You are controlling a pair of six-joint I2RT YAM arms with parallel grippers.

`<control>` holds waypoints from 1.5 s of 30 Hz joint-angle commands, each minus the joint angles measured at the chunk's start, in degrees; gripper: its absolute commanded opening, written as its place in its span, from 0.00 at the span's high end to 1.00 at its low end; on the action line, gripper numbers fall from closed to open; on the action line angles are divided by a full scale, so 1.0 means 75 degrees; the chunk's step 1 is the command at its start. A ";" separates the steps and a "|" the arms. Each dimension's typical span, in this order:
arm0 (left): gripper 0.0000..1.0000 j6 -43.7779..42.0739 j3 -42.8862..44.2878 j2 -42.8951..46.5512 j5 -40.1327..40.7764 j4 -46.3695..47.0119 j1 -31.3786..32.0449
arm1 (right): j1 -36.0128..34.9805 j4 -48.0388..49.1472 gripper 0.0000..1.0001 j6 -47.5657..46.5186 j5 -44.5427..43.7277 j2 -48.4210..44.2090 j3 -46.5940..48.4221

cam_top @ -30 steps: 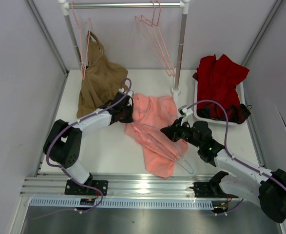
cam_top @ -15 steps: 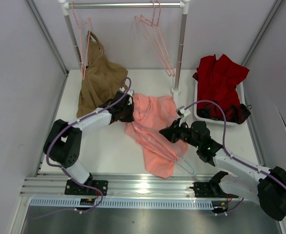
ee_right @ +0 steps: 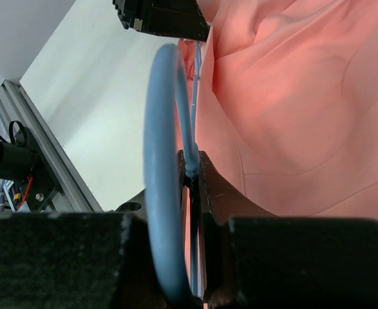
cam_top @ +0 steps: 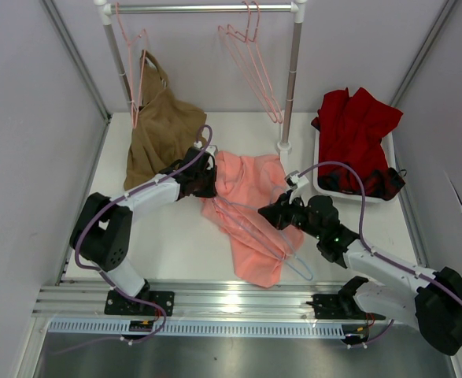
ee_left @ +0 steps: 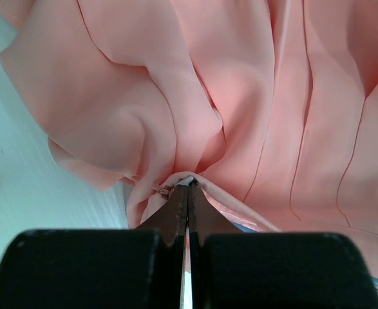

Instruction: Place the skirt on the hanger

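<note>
The salmon-pink skirt (cam_top: 250,213) lies crumpled on the white table between the arms. The light blue wire hanger (cam_top: 266,236) lies across it, its far end tucked under the fabric. My left gripper (cam_top: 208,178) is shut on the skirt's edge (ee_left: 187,181) at its far left corner. My right gripper (cam_top: 271,213) is shut on the hanger's neck (ee_right: 192,168) just below the hook (ee_right: 160,167), which curls close in front of the right wrist camera. The skirt fills the left wrist view (ee_left: 240,96) and the right side of the right wrist view (ee_right: 292,96).
A tan-brown garment (cam_top: 158,130) hangs on a pink hanger at the rack's left post. More pink hangers (cam_top: 250,63) hang from the rail (cam_top: 207,8). A white bin (cam_top: 321,183) with a dark red garment (cam_top: 356,130) stands at the right.
The right gripper with the hanger has stayed almost in place. The left gripper stays put on the skirt's edge.
</note>
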State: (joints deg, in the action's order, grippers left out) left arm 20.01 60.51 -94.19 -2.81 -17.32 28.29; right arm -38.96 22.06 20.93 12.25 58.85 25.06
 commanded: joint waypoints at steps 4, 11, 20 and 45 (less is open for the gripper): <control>1.00 -0.0219 0.0287 0.0196 -0.0200 -0.0011 -0.0093 | -0.0125 0.0632 1.00 -0.0025 -0.0086 0.0181 0.0104; 1.00 -0.0242 0.0299 0.0196 -0.0340 -0.0093 -0.0093 | -0.0173 0.0761 1.00 -0.0060 -0.0309 0.0227 0.0127; 1.00 -0.0312 0.0334 0.0219 -0.0457 -0.0245 -0.0093 | -0.0208 0.0913 1.00 -0.0119 -0.0497 0.0216 0.0233; 0.89 -0.0559 0.0592 0.0031 -0.0258 -0.0737 -0.0093 | -0.0430 0.0796 1.00 -0.0411 -0.1071 -0.0194 0.0268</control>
State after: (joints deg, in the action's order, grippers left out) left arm 17.32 62.67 -94.19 -4.78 -21.45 28.10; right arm -41.95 24.27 19.27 7.01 58.83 25.08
